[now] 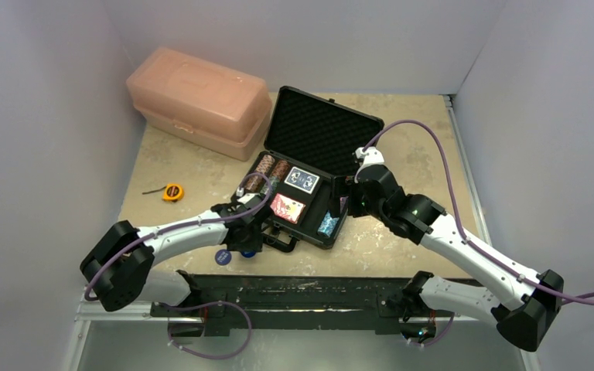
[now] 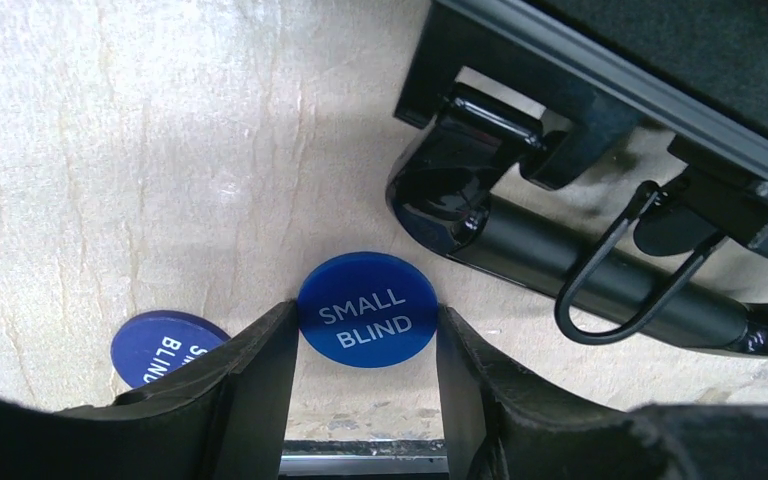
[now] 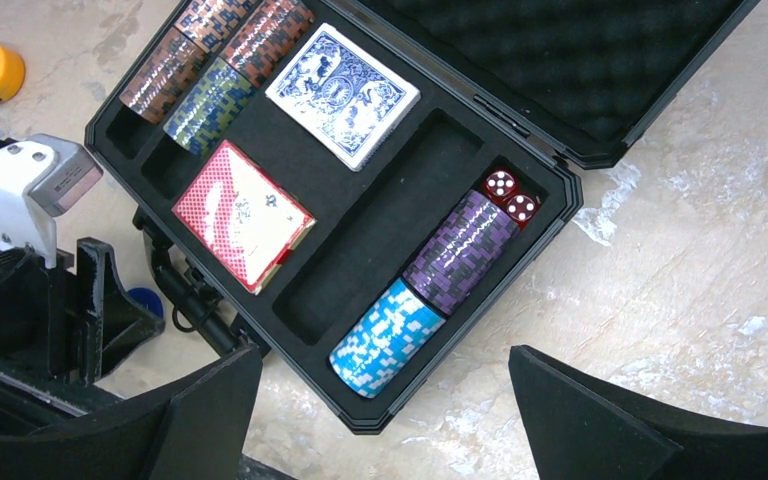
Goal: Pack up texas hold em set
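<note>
SMALL BLIND disc (image 2: 367,308) is held just off the tabletop (image 2: 110,150), low ctr of the left wrist view. It is just beside the briefcase handle (image 2: 580,270) but apart from it. Left pincer (image 2: 366,335) straddles it, jaws narrowed to abt the disc's width, one finger at each edge. The pads already bite. Second blue disc (image 2: 165,345) sits lower left, partly hidden by the finger on that side, near enough to get nudged.

To do it well, imo: squeeze across the disc's widest line w/ tips right down at the tabletop. The disc is thin and would likely skid or pop out if caught high. Then lift straight up before swinging, to miss the handle.

Briefcase (image 1: 321,127) stands open mid-frame in the top view, w/ chip stacks (image 3: 460,250), blue deck (image 3: 343,93) and red deck (image 3: 243,213) seated. The long middle slot (image 3: 360,250) looks free, a likely home. Right pincer (image 3: 385,360) hangs wide open, holding nothing, over the case's lower corner; best kept out of the drop path.
</note>
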Motion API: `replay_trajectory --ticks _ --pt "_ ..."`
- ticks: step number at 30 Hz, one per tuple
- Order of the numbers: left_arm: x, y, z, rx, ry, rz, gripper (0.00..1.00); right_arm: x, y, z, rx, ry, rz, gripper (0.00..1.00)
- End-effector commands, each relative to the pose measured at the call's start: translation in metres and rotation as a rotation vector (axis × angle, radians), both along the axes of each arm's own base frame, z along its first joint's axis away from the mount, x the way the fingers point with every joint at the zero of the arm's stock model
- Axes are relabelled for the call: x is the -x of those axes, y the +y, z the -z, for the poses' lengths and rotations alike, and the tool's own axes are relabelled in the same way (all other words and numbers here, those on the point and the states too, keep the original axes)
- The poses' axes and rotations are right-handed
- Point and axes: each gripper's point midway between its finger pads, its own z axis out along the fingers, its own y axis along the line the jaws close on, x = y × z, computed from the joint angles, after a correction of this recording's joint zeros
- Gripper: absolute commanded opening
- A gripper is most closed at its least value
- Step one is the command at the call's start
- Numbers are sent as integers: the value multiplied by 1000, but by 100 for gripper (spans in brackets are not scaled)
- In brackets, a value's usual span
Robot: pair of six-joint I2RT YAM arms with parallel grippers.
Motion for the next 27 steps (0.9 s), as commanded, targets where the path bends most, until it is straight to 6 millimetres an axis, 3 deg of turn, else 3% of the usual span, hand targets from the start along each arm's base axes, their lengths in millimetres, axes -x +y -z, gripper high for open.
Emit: replay_trajectory --ticks 1,17,27 --pt "2 -6 -7 33 -23 29 34 -5 6 -14 -43 -29 -2 99" --pt "1 -11 -55 85 -104 80 33 -5 9 -16 -58 -23 2 99" --pt "-17 -27 -102 128 -179 133 32 -5 8 -19 -69 -25 16 99"
